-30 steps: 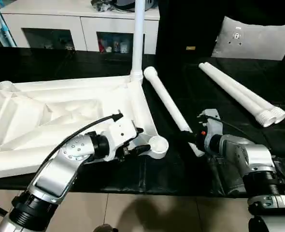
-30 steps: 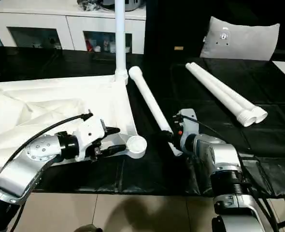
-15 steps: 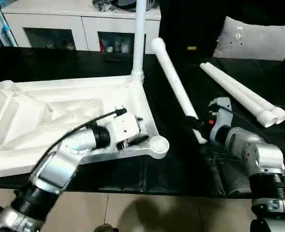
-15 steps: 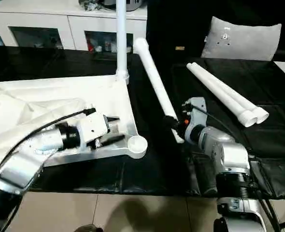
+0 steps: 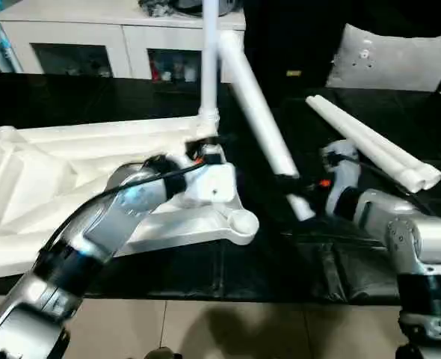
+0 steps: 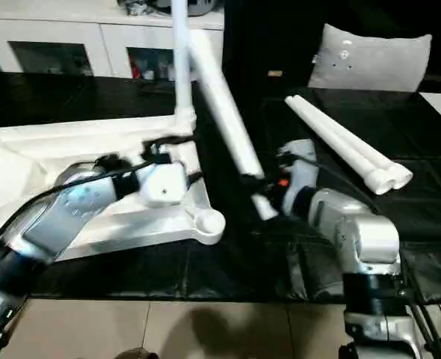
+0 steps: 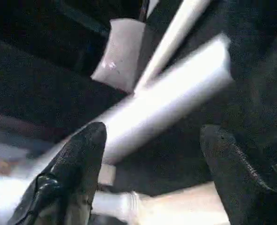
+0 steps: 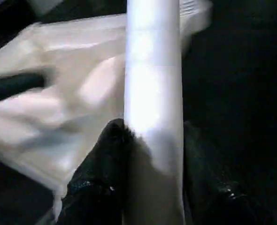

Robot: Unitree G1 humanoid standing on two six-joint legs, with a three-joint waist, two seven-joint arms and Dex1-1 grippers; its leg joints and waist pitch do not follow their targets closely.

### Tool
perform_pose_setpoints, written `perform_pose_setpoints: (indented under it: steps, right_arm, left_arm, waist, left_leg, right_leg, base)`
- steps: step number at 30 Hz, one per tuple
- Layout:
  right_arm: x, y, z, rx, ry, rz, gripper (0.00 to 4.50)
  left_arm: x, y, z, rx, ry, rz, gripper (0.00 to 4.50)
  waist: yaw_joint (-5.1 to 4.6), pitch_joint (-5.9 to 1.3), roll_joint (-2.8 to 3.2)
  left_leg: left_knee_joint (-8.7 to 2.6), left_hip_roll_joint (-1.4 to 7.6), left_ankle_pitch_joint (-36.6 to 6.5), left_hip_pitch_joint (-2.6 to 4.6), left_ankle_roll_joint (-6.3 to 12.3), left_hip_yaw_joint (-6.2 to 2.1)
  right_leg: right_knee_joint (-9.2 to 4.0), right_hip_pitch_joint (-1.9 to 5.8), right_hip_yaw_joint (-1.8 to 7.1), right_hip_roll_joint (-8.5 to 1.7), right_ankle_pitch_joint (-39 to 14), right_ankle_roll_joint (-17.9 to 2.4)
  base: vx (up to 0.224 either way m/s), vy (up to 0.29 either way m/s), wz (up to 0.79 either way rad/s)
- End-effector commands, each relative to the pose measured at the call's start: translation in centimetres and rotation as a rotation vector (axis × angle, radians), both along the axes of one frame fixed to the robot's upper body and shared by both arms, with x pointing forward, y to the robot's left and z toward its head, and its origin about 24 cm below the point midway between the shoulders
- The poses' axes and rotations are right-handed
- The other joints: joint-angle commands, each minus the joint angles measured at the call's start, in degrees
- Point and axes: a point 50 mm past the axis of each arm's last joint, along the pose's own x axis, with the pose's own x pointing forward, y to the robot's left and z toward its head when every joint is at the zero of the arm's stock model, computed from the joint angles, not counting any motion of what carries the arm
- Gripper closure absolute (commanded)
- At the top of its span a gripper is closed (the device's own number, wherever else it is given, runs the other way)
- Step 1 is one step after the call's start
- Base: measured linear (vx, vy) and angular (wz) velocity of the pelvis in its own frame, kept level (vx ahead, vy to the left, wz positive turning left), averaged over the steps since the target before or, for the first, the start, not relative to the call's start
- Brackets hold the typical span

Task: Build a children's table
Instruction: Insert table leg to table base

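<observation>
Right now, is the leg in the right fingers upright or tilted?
Tilted: the held leg leans up and away from the right gripper, unlike the upright leg in its socket.

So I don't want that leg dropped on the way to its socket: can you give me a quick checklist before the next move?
1. Right pincer shut on raised leg, near its plain end: ok.
2. Left pincer open, holding nothing: ok.
3. Near corner socket of the top empty and unblocked: ok.
4. One leg already upright in the far corner socket: ok.
5. Two spare legs lying apart on the right, out of the way: ok.
6. Held leg's thread undamaged: cannot tell.
</observation>
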Motion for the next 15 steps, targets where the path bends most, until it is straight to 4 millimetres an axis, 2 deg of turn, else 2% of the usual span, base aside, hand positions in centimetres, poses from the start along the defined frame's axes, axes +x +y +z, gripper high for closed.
perform_pose_setpoints:
  steps: [1,7,11,15]
  right_arm:
    - [-0.4,0.9,0.6,0.014,-0.011,0.057,3.18]
    - [-0.9,1.1,0.6,0.006,0.002,0.077,3.18]
    - [-1.1,1.2,0.8,0.001,0.004,0.096,3.18]
    - [-1.3,1.3,0.8,-0.005,0.009,0.112,3.18]
  left_arm:
    - [0.4,0.1,-0.4,0.054,-0.036,-0.002,0.98]
    - [0.9,0.0,-0.8,0.103,-0.085,-0.010,0.98]
    - [1.1,0.0,-1.9,0.185,-0.084,-0.047,0.98]
    - [1.3,0.2,-2.4,0.239,-0.084,-0.072,0.98]
  waist:
    - [0.66,-3.94,-0.37]
    - [1.90,-4.06,-0.13]
    - [2.38,-4.09,-0.35]
    - [2.39,-4.05,-0.57]
  left_leg:
    - [-3.67,2.26,-8.61,1.07,-0.79,-0.96]
    - [-3.87,2.52,-8.92,1.35,-2.36,-1.04]
    - [-3.90,2.43,-8.66,1.27,-2.39,-1.11]
    - [-3.89,2.41,-8.54,1.09,-2.50,-1.07]
  right_leg:
    - [-4.79,2.37,2.98,-4.25,-3.86,-8.77]
    - [-4.45,2.04,2.93,-4.25,-2.89,-8.89]
    - [-4.46,2.22,2.95,-4.39,-2.60,-8.10]
    - [-4.45,2.24,2.95,-4.55,-2.95,-8.13]
  base:
    - [0.000,0.000,0.00]
    - [0.000,0.000,0.00]
    - [0.000,0.000,0.00]
    - [0.000,0.000,0.00]
